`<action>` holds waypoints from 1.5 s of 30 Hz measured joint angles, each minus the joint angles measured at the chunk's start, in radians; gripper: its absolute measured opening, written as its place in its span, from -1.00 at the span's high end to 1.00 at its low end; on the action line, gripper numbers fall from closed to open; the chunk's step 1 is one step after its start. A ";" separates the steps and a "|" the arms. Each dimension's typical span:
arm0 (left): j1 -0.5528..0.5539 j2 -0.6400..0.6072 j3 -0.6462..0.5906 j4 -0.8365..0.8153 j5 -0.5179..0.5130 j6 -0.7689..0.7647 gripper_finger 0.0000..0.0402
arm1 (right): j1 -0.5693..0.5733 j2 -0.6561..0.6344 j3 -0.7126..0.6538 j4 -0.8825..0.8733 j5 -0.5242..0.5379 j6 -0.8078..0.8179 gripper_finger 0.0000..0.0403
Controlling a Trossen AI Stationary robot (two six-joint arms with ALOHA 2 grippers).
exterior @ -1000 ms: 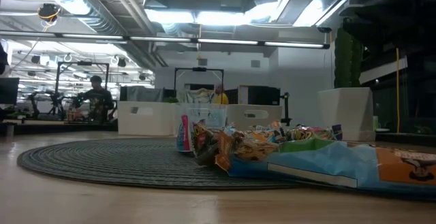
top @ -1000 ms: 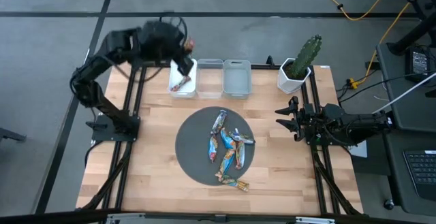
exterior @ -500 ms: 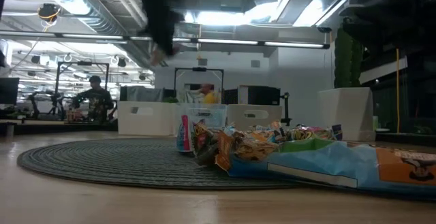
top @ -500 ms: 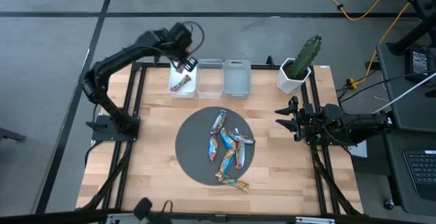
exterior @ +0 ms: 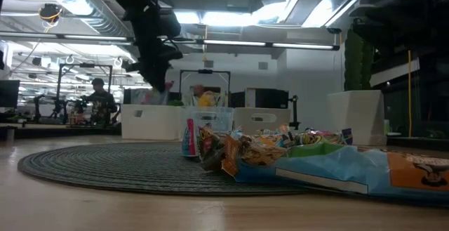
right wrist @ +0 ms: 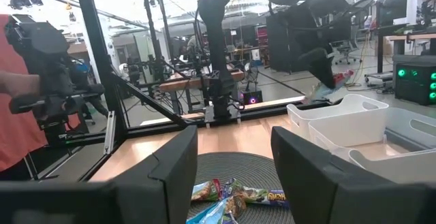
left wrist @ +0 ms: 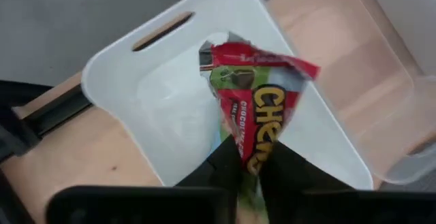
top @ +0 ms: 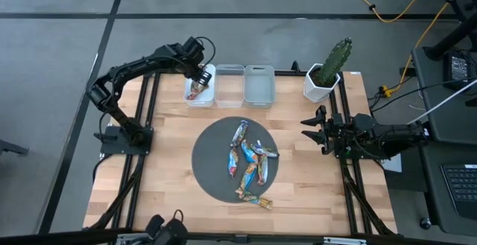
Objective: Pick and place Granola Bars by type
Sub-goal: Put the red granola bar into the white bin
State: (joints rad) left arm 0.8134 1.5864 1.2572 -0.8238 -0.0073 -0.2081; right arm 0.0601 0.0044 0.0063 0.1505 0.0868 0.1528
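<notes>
Several granola bars (top: 250,159) in blue, orange and silver wrappers lie heaped on a round dark mat (top: 209,174); they also show in the low view (exterior: 245,150). My left gripper (top: 197,77) is over the leftmost white bin (top: 188,100), shut on a red-wrapped granola bar (left wrist: 266,108). In the left wrist view the bin's rim (left wrist: 109,74) lies below that bar. Whether another bar lies in the bin under it, I cannot tell. My right gripper (top: 311,128) waits open near the table's right edge, well clear of the heap. My left gripper (left wrist: 248,168) pinches the red bar by one end (left wrist: 253,157) between its two fingers. The fingers point slanting down from the table's far-left side. The bar hangs past the fingertips over the bin's opening, and the right wrist view shows it (right wrist: 337,77) clear of the bin's rim.
Two more bins (top: 229,85) (top: 258,85) stand to the right of the left one along the far edge. A cactus in a white pot (top: 324,77) stands at the far right. One bar (top: 257,199) lies at the mat's near rim. A person (right wrist: 20,115) stands beyond the table.
My left arm has steadied over the leftmost bin and come down toward it; in the low view it has dropped in from the top of the picture. The right arm and the heap of bars have kept still.
</notes>
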 joint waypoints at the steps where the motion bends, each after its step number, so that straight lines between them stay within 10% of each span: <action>1: 0.001 0.000 0.000 0.000 0.008 0.011 0.70 | 0.000 0.000 0.000 0.000 0.000 0.000 0.06; 11: -0.005 -0.005 0.065 -0.018 0.130 0.036 0.14 | 0.000 0.000 0.000 0.000 0.000 0.000 0.06; 21: -0.247 -0.174 0.356 -0.013 0.319 0.028 0.16 | 0.000 0.000 0.000 0.000 0.000 0.000 0.06; 36: -0.786 -0.203 0.545 0.023 -0.098 -0.209 0.19 | 0.000 0.000 0.000 0.000 0.000 -0.002 0.06; 45: -0.899 -0.038 0.544 0.196 -0.047 -0.371 0.19 | 0.000 0.000 0.000 -0.004 0.000 -0.001 0.06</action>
State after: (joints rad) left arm -0.0852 1.5479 1.8011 -0.6278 -0.0540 -0.5788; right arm 0.0601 0.0040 0.0063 0.1463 0.0864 0.1516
